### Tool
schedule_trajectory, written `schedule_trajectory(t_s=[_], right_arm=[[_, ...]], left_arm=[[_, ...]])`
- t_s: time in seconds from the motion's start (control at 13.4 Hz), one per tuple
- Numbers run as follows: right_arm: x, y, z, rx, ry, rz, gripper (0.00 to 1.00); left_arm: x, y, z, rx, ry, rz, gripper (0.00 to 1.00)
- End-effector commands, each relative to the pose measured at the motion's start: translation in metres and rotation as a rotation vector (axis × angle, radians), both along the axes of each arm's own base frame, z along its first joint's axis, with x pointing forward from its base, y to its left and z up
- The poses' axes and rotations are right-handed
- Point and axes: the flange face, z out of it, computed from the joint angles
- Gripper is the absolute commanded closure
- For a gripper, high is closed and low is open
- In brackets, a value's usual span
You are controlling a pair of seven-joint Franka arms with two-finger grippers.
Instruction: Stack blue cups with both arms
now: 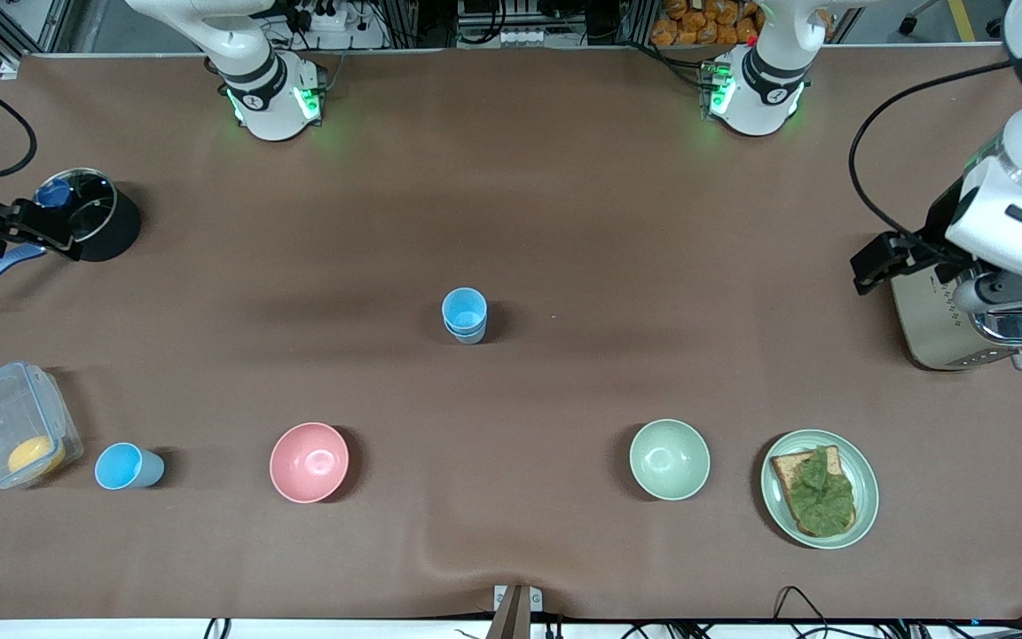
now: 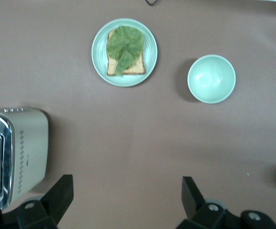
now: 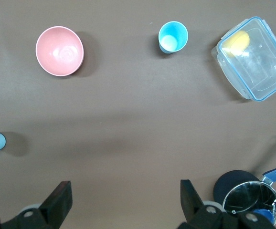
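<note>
A: At the right arm's end of the counter (image 1: pixel 511 177), the right end effector (image 1: pixel 19 226) hangs over the pot (image 1: pixel 90 213), fingers spread wide with nothing between them.

B: And the lone blue cup (image 1: pixel 128 466)?

A: It stands nearer the front camera than the pot, just beside the clear container (image 1: pixel 10 435), with the pink bowl (image 1: pixel 309 461) well apart from it toward the middle. It looks upright: mouth up, base on the counter, long axis vertical.

B: So the right arm probably takes it. I'd come straight down with the fingers either side of the wall, close gently below the rim, and lift without tilting.

A: Yes, and keep clear of the container while descending. The stack of blue cups (image 1: pixel 464 315) sits mid-counter, also mouth up, so the carried cup should be centred over it and lowered along that same vertical line.

B: What about the other end?

A: The green bowl (image 1: pixel 669 459) and plate (image 1: pixel 866 497) come next. The left end effector (image 1: pixel 885 259) waits beside the toaster (image 1: pixel 928 319), spread open as well, holding nothing.
</note>
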Motion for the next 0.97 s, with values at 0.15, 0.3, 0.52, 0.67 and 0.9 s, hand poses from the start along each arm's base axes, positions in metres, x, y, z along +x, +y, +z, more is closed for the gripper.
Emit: schedule_trajectory(t_s=[0.15,0.3,0.52,0.67,0.9], right_arm=[[0.003,-0.002,0.003,-0.019,0.002,0.006,0.00],[0.003,-0.002,0.004,-0.019,0.001,0.006,0.00],[0.003,-0.001,0.003,-0.018,0.005,0.003,0.00],[0.003,-0.003,0.002,-0.018,0.007,0.003,0.00],[0.003,-0.003,0.002,-0.018,0.008,0.003,0.00]], left_arm=[[-0.026,0.023,-0.005,-0.033,0.039,-0.024,0.00],[-0.041,0.030,-0.009,-0.037,0.040,-0.056,0.00],[-0.053,0.029,-0.017,-0.029,0.030,-0.067,0.00],[-0.052,0.031,-0.010,-0.015,0.015,-0.111,0.00],[-0.047,0.038,-0.002,-0.031,-0.001,-0.098,0.00]])
